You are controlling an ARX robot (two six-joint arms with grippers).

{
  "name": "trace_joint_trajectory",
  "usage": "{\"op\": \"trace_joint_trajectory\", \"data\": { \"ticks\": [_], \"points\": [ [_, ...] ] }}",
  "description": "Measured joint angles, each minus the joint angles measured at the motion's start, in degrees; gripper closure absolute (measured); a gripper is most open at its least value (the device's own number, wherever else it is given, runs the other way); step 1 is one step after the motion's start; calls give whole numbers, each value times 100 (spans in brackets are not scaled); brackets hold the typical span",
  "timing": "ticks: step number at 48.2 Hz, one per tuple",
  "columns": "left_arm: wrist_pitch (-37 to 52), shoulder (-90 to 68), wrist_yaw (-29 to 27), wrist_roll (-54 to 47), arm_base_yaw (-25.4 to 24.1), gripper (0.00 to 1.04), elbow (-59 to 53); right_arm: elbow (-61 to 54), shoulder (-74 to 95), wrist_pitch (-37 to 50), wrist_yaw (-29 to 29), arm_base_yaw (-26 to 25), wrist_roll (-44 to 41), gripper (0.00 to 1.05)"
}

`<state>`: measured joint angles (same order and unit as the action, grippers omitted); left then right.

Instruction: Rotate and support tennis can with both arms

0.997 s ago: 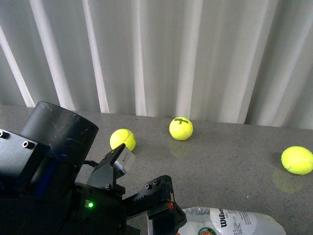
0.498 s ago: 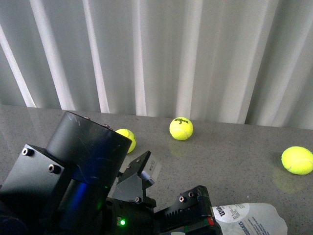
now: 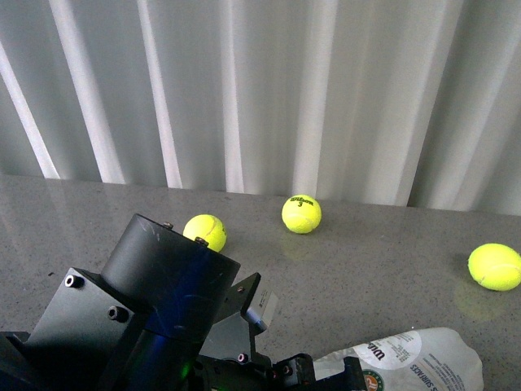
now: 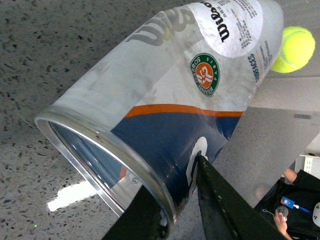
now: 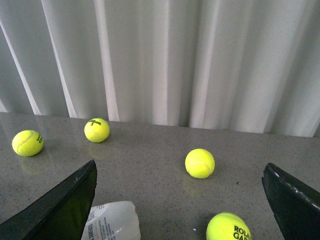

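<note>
The tennis can (image 4: 180, 100) is a clear tube with a silver rim and a white, blue and orange label. It lies tilted over the grey table. My left gripper (image 4: 175, 185) is shut on its open rim, one finger inside the mouth and the other against the outer wall. In the front view the can (image 3: 415, 358) shows at the bottom right, past my bulky black left arm (image 3: 155, 309), which hides the gripper. My right gripper (image 5: 180, 167) is open, its fingers (image 5: 65, 205) spread wide. The can's closed end (image 5: 112, 220) sits beside its left-hand finger, not touching.
Three loose tennis balls (image 3: 204, 231), (image 3: 301, 213), (image 3: 494, 266) lie on the grey table (image 3: 383, 269). Another ball (image 5: 228, 227) sits close between the right fingers. A white pleated curtain (image 3: 260, 90) closes the far edge. A person (image 4: 300, 200) shows at the edge of the left wrist view.
My left arm has swung to the right and sunk lower in the front view. The can has shifted right with it, and more of its closed end shows. The balls have not moved.
</note>
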<state>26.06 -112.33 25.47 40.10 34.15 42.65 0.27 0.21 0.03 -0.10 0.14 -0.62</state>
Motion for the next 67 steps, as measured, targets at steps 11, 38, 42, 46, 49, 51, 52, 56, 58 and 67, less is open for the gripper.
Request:
{"op": "trace_joint_trajectory", "data": {
  "ticks": [11,38,42,46,49,51,52,56,58,67],
  "points": [
    [-660,706,48,-592,-118,101,50,0,0,0,2,0,2,7],
    [-6568,1659,-1757,-5735,-22,101,3239,0,0,0,2,0,2,7],
    [-6817,1480,-2120,-6203,0,101,3532,0,0,0,0,0,2,7],
    [-7025,1248,-2581,-6913,50,101,3746,0,0,0,0,0,2,7],
    [-7134,1150,-2782,-7412,92,101,3821,0,0,0,0,0,0,7],
    [-7250,1099,-2857,-7681,127,101,3862,0,0,0,0,0,0,7],
    [-7353,1073,-2857,-7834,151,101,3904,0,0,0,2,0,0,7],
    [-7582,1045,-2953,-8262,258,101,3995,0,0,0,0,0,0,7],
    [-7667,1045,-3128,-8529,350,101,4046,0,0,0,0,0,0,7],
    [-7834,1045,-3355,-9049,605,101,4166,0,0,0,2,0,2,7]
  ]
}}
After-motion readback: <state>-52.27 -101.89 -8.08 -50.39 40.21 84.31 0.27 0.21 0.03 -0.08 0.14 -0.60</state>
